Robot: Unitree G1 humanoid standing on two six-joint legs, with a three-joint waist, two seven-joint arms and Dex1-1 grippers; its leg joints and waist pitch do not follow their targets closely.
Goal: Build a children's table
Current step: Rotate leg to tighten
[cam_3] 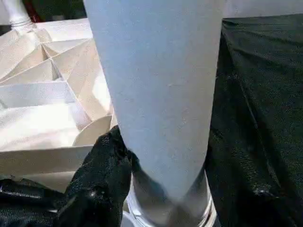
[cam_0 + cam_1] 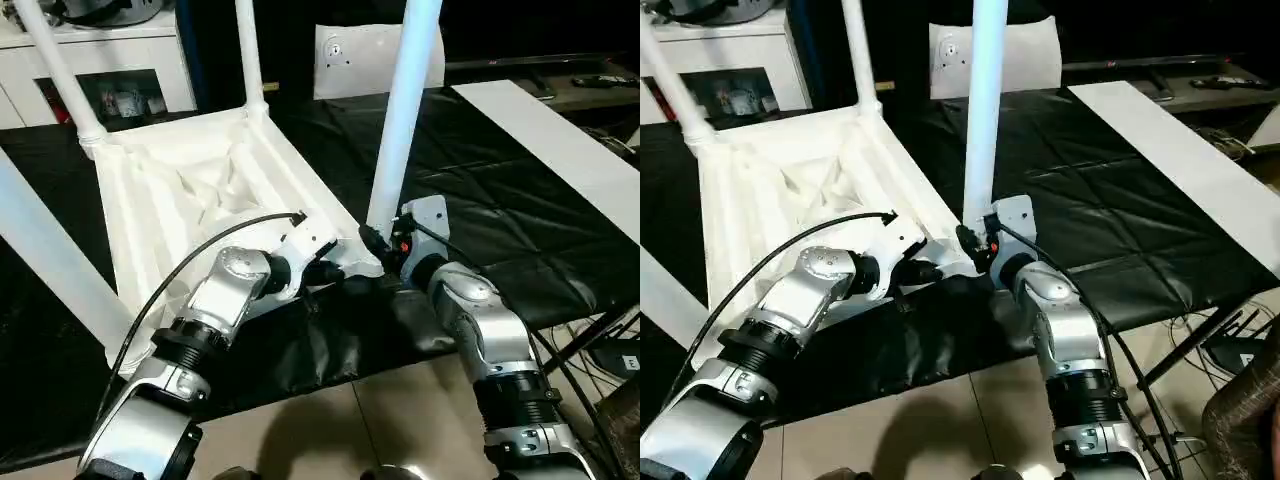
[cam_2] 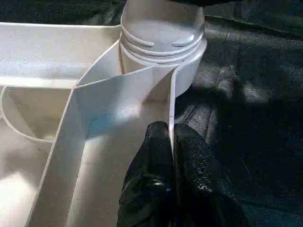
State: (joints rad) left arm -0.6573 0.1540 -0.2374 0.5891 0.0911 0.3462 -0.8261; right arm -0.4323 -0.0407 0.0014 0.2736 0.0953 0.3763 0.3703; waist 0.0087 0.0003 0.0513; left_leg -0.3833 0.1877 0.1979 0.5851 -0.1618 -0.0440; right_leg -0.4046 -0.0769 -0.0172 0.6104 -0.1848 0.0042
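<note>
The upturned tabletop [image 2: 200,190] fills the worktop's [image 2: 520,240] left half, its ribs leaving only shallow pockets. Upright legs block the corners: one at the near right corner [image 2: 405,110], two at the far edge [image 2: 250,55] [image 2: 55,70], one slanting across the left side [image 2: 50,260]. Both hands crowd the near right corner, the left hand [image 3: 173,142] pinching the rim, the right hand [image 2: 385,245] at the leg's base. The worktop's right half lies open up to the white board [image 2: 560,150]

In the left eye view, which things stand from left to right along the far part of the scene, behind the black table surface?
White cabinet → far-left table leg → second far leg → white flat bag → near leg by the right gripper → long white panel.
</note>
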